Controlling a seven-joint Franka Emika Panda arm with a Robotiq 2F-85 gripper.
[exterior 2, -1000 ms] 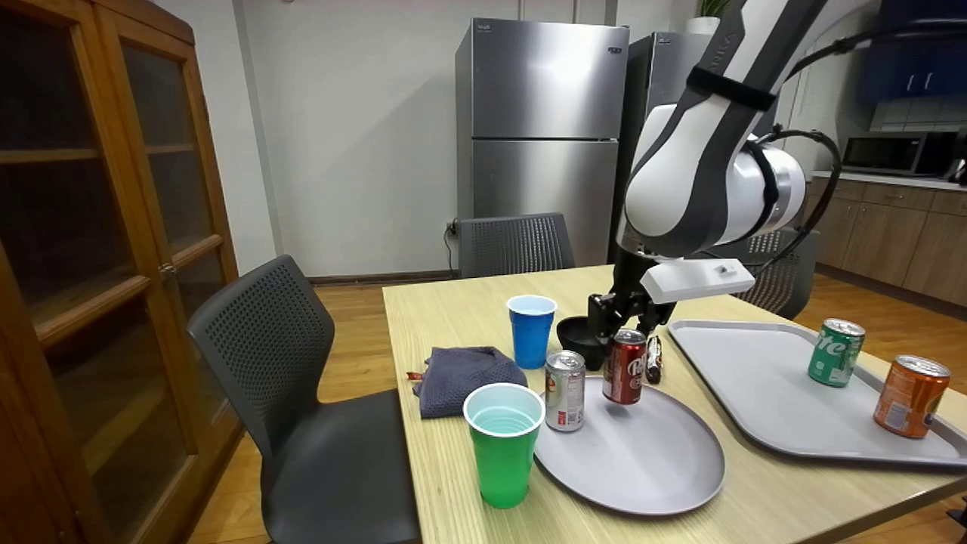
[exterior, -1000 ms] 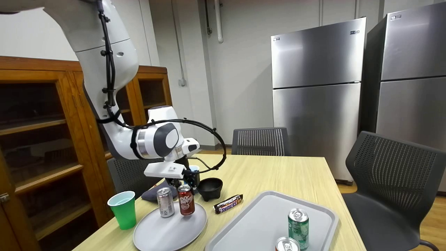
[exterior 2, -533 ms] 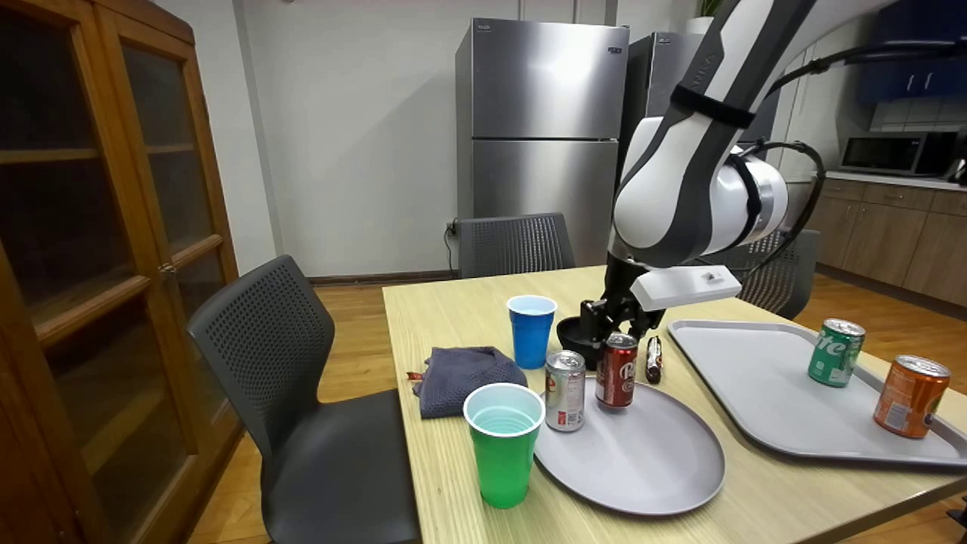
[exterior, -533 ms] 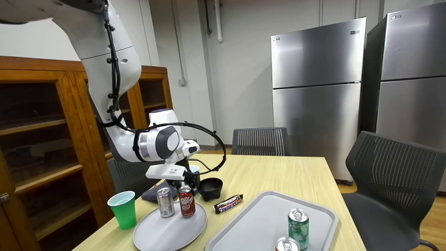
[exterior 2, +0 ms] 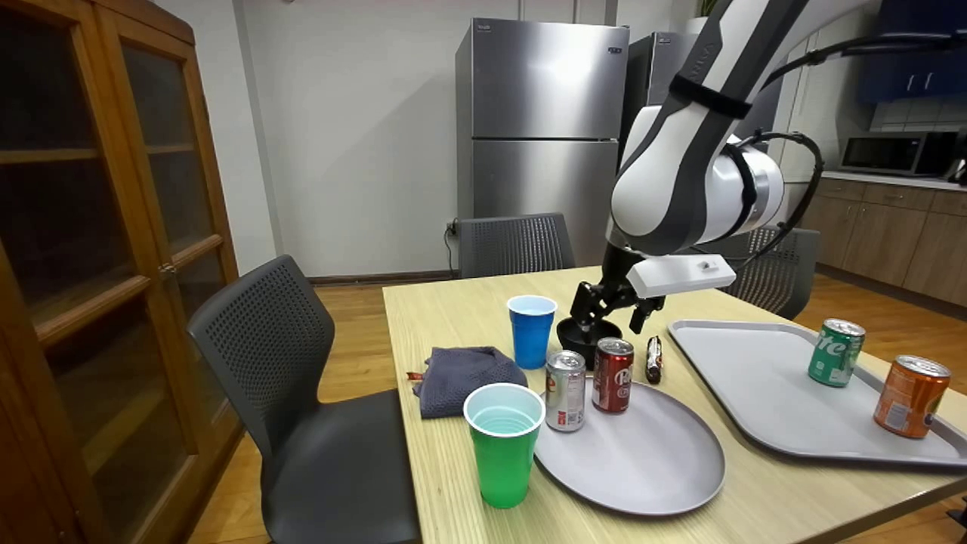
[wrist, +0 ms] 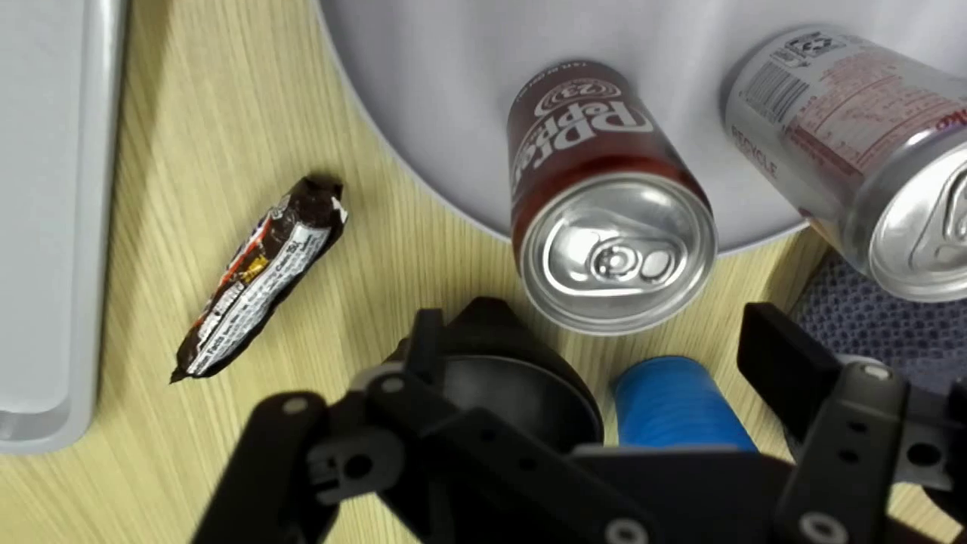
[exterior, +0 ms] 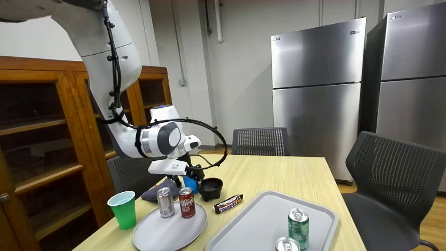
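- Gripper (wrist: 597,338) stands spread wide, close to the red Dr Pepper can (wrist: 597,181) but apart from it.
- This can is upright on the round grey plate (exterior 2: 634,461), just beside the silver can (exterior 2: 565,393).
- Black bowl (exterior: 210,188), blue cup (exterior 2: 531,332) and dark cloth (exterior 2: 468,381) are near, on the table (exterior: 278,174).
- Snickers bar (wrist: 261,279) lies between the plate and the grey tray (exterior 2: 755,389).
- Farther, the tray carries 1 green can (exterior 2: 836,353) and 1 orange can (exterior 2: 912,397).
- Behind the table are 2 steel refrigerators (exterior: 317,118).
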